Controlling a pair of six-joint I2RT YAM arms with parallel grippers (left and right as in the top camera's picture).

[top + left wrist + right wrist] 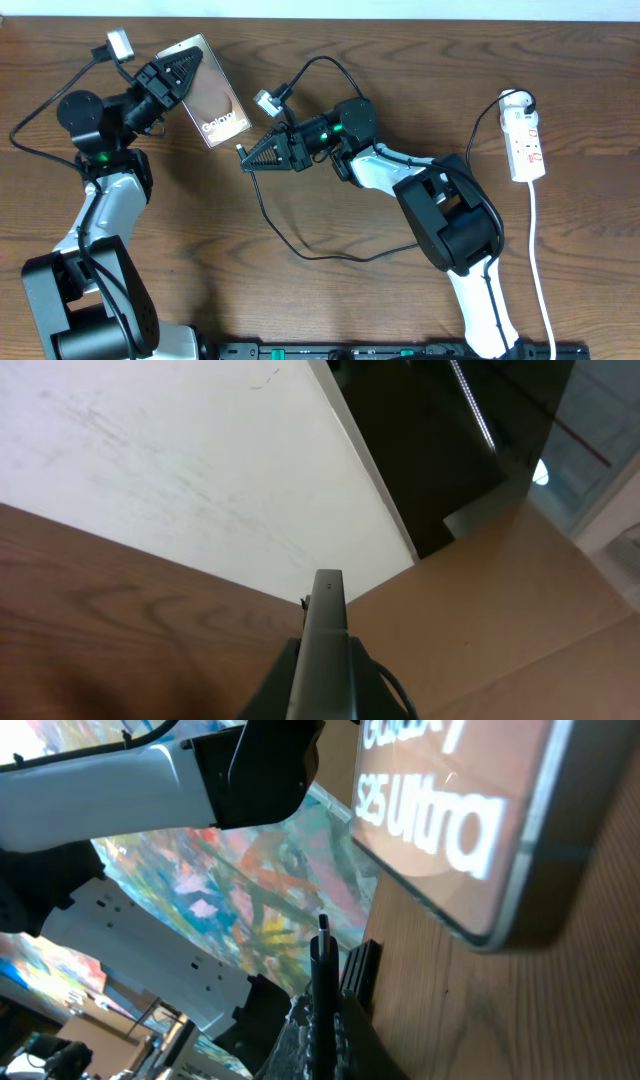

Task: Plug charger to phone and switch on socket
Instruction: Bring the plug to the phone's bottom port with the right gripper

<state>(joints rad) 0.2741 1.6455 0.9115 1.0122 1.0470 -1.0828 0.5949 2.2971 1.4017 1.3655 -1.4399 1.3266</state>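
The phone (212, 100) shows its glossy face with white lettering at the back left, and my left gripper (188, 68) is shut on its far end. In the left wrist view only the phone's thin edge (326, 630) shows, rising between the shut jaws of the left gripper (322, 665). My right gripper (250, 156) is shut on the charger's black plug tip (241, 151), a short way right of the phone's near end and apart from it. The right wrist view has the plug tip (322, 955) upright in the right gripper (325, 1020), below the phone (470, 830). The socket (527, 140) lies far right.
The charger's thin black cable (268, 215) loops across the table's middle under the right arm (450, 215). The socket's white cord (541, 270) runs down the right side to the front edge. A black bar (400, 352) lines the table's front.
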